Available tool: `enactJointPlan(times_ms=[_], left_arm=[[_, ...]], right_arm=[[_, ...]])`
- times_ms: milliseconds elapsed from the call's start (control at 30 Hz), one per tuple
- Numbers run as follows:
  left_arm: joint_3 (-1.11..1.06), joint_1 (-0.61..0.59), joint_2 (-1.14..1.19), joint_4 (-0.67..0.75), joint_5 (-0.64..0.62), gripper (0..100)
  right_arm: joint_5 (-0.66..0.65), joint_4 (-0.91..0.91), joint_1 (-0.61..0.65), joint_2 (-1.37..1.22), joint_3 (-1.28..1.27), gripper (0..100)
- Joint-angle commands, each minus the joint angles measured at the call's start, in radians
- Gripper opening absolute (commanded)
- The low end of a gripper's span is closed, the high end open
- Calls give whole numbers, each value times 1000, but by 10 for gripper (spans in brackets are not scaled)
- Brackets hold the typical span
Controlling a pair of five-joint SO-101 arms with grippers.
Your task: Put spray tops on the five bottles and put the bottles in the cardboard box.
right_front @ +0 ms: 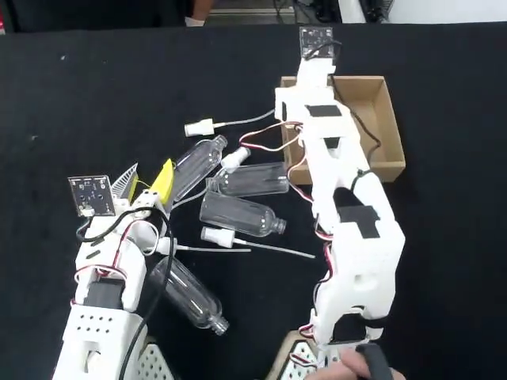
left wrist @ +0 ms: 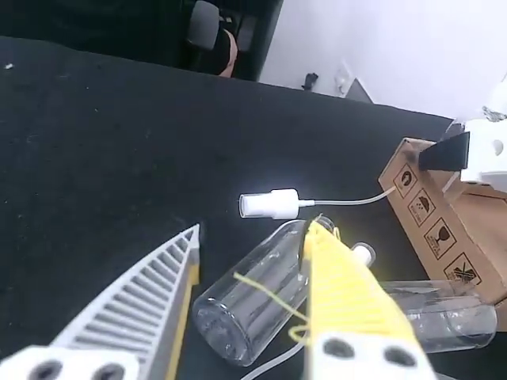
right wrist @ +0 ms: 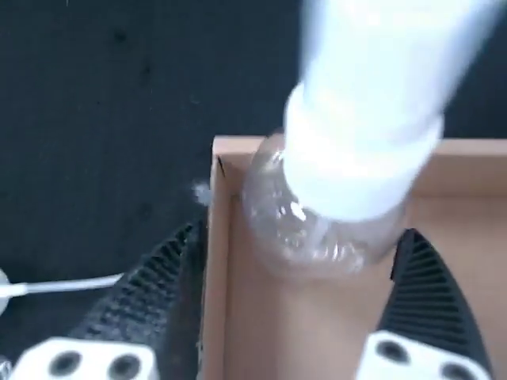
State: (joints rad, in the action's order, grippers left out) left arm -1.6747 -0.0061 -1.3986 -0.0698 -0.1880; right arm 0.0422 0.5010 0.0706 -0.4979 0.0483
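Step in hand: boxing the first finished bottle. Right claw (right wrist: 301, 237) is over the cardboard box (right_front: 394, 127), upper right of the high view, with a capped bottle (right wrist: 277, 214) in it; can't tell if it's clamped on or has let go. Left claw (right_front: 149, 170), lower left, is apart at the base end of an uncapped bottle (right_front: 198, 162) lying on the table (right_front: 79, 79). Next, I'd say: get the bottle fully inside the box, then match a top to that uncapped one. Count: five bottles, four uncapped mid-frame; three loose spray tops (right_front: 200, 127) for sure, maybe a fourth by the left arm; one box.
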Motion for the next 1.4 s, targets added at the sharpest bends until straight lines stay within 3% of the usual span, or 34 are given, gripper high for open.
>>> enactJointPlan(times_ms=[0, 333, 467, 533, 667, 733, 933, 1100, 1367], left_arm=[[-13, -5, -12, 20, -2, 209], [-12, -5, -12, 20, -2, 209], [-13, -12, -12, 20, -2, 209], [-15, -13, -12, 20, -2, 209], [-18, -13, -12, 17, -5, 209], [-18, -13, -12, 14, -9, 209], [-18, -18, -12, 14, -9, 209], [-8, -93, -12, 14, -12, 209], [28, -245, -12, 14, -195, 209]], right_arm=[[17, 106, -25, 108, 64, 319], [18, 336, -25, 286, 105, 315], [15, 519, -35, 389, 105, 313], [11, 634, -46, 438, 110, 268], [17, 763, -60, 512, 97, 84], [9, 809, -54, 538, 74, 60], [-57, 925, 63, 656, -35, 114], [-114, 925, 204, 811, -211, 131], [-140, 901, 470, 993, -437, 131]])
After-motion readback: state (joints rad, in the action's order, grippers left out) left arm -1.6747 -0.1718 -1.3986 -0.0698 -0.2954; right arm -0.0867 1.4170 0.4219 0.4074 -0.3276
